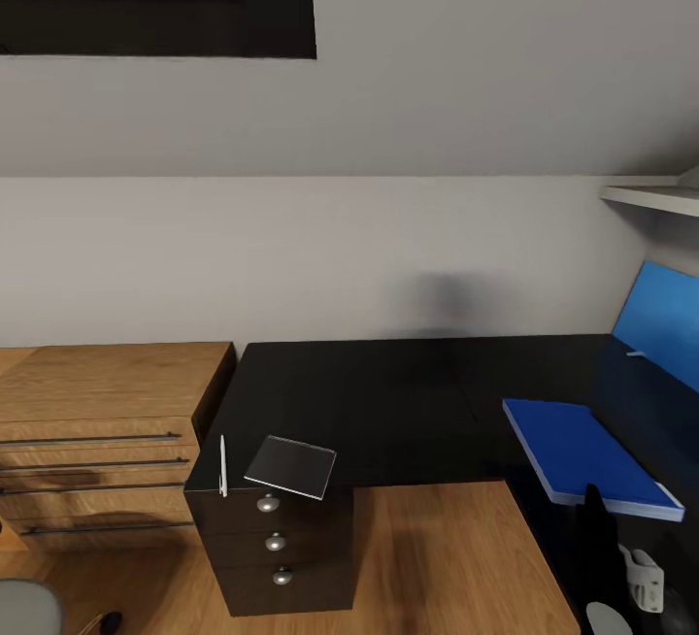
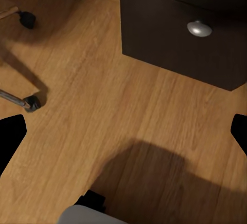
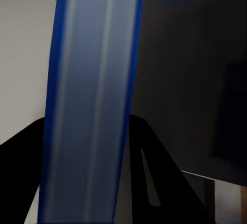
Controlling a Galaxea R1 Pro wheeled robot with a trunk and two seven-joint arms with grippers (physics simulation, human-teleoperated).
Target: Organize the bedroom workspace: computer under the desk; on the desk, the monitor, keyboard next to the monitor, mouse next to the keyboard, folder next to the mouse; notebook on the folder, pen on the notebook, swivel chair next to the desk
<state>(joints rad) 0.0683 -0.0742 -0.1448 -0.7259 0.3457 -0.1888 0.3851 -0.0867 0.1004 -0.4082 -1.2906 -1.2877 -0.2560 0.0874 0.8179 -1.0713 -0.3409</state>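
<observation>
The blue folder lies flat over the right wing of the black desk; my right gripper is shut on its near edge. In the right wrist view the folder's edge runs between the black fingers. A grey notebook and a white pen lie on the desk's near left corner. The blue monitor screen stands at the far right. My left gripper hangs open over the wooden floor, with nothing between its fingertips.
A wooden dresser stands left of the desk. Black drawers with round knobs sit under the desk's left end. Swivel chair casters and a grey seat edge are at the lower left. A white shelf hangs at the upper right.
</observation>
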